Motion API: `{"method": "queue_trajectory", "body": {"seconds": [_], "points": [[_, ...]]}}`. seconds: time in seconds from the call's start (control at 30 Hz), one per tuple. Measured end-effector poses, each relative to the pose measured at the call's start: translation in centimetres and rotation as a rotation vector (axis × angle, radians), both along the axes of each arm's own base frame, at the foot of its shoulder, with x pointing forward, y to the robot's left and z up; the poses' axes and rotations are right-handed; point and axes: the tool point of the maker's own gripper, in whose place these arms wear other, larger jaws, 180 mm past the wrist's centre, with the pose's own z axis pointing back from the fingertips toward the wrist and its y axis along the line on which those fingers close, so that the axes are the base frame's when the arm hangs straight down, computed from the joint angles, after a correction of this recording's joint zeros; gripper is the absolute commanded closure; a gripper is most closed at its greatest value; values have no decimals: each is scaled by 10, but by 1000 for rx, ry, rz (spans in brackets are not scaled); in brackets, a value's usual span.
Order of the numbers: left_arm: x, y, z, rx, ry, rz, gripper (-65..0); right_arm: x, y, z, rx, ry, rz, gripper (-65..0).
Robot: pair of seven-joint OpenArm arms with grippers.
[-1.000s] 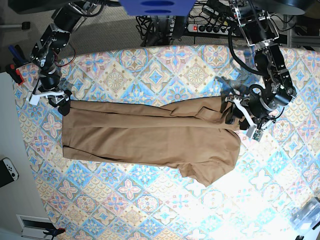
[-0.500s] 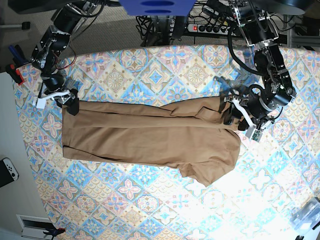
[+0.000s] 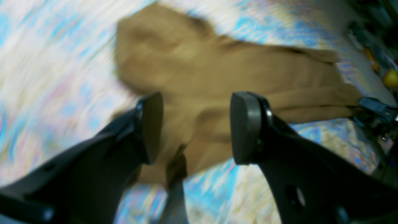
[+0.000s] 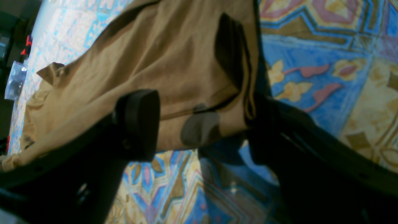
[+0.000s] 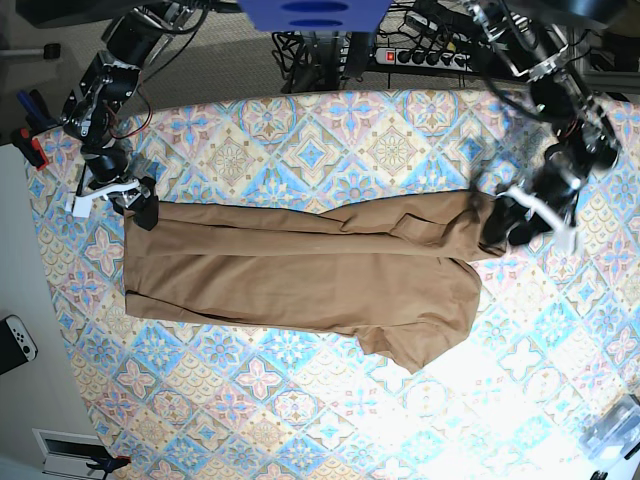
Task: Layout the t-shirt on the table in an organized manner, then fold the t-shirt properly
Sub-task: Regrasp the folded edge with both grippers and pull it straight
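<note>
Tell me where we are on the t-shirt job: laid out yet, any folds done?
Done: the t-shirt lies lengthwise on the table as a long band, its far side apparently turned in along a lengthwise crease.

In hand: the right gripper sits open at one end corner. The left gripper, open, is blurred at the other end; neither clearly grips cloth.

Left: one sleeve juts out; the band has no crosswise fold.
</note>
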Motion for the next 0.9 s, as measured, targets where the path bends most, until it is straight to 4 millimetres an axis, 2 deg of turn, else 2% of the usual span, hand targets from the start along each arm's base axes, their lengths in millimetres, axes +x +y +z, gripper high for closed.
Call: {"method": "queue_trajectory", "body": {"seconds": [0.07,0.13,0.3,0.4,0.53,0.6,0.7,0.83,0.9], "points": [[-14,14,-30,-30,99,41,-336,0,0,0,0,1,0,-413],[-21,23,-43,-79,127,82,-336,-1,0,-1,0,3,1,-413],[-24,39,-42,-70,127,126,-336,-2,-4,-1,-20,18,26,-413],[-21,38,-45,-87,125,131,-336,-1,-2,0,-25,18,40,-413],[-15,39,-71,-90,214,140,-336,2,2,0,-36,22,65,-413],[-6,35,-77,-88,233,128,-336,3,2,0,-37,21,65,-413],[3,24,-75,-76,233,87,-336,3,2,0,-37,21,65,-413],[5,8,-79,-72,247,38,-331,3,2,0,-37,21,65,-412],[5,7,-80,-74,246,36,-328,3,2,0,-37,21,65,-406]]}}
